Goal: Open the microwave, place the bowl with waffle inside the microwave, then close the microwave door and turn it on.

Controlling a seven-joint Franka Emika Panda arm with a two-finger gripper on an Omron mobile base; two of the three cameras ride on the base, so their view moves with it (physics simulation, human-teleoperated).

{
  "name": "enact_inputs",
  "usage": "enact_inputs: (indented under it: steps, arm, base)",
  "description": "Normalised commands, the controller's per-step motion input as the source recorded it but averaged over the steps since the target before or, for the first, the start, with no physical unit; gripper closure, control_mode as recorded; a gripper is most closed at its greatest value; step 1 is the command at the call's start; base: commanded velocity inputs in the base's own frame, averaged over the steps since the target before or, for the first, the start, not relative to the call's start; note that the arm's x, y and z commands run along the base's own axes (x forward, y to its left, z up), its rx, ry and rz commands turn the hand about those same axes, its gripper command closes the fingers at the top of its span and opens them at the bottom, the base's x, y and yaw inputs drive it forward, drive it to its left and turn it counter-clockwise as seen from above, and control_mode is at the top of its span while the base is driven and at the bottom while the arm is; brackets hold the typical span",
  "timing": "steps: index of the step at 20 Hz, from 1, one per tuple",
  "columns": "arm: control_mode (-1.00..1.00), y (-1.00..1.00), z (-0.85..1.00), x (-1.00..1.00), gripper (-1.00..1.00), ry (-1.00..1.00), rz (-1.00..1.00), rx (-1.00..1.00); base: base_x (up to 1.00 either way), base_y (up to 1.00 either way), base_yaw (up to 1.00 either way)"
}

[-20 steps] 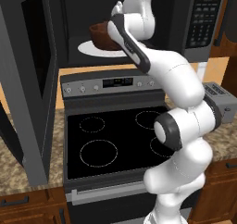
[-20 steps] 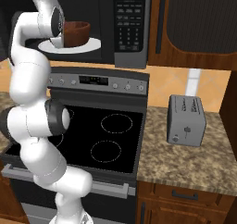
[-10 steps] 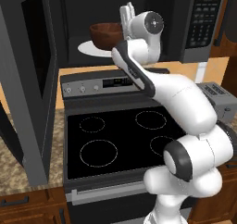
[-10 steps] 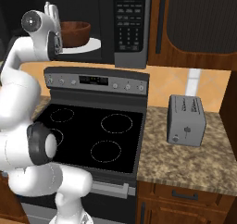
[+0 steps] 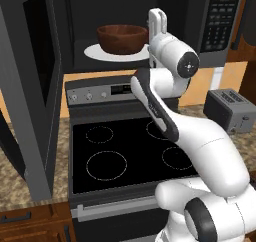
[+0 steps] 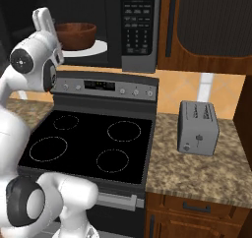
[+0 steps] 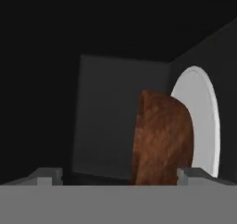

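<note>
Left base view pictures show the microwave door (image 5: 31, 91) swung wide open on the left, then the bowl (image 5: 122, 38) set on the white plate (image 5: 97, 52) inside the microwave (image 5: 220, 21), and then the gripper (image 5: 157, 22) just beside the bowl with its fingers spread wide and nothing held. The waffle cannot be seen inside the bowl from here. The putting-in step looks done, so next the arm should be pulled out and the door pushed shut.
</note>
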Motion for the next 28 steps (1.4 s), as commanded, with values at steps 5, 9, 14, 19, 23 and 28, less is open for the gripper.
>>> enact_inputs:
  steps: [5,9,14,19,23,28]
  arm:
    - [-1.0,-0.16,0.44,-1.0,-1.0,0.06,-0.09,-0.15]
    - [-1.0,-0.27,0.16,-1.0,-1.0,0.2,-0.12,-0.15]
    - [-1.0,-0.48,-0.33,-1.0,-1.0,0.05,-0.13,-0.02]
    - [-1.0,-0.4,-0.72,-0.71,-1.0,0.03,-0.11,-0.06]
    - [-1.0,-0.27,-0.59,-0.46,-1.0,0.09,-0.09,-0.14]
    - [-1.0,-0.02,-0.34,-0.45,-1.0,0.3,-0.19,-0.25]
  base:
    - [0.0,0.0,0.0]
    - [0.0,0.0,0.0]
    - [0.0,0.0,0.0]
    - [0.0,0.0,0.0]
    - [0.0,0.0,0.0]
    - [0.0,0.0,0.0]
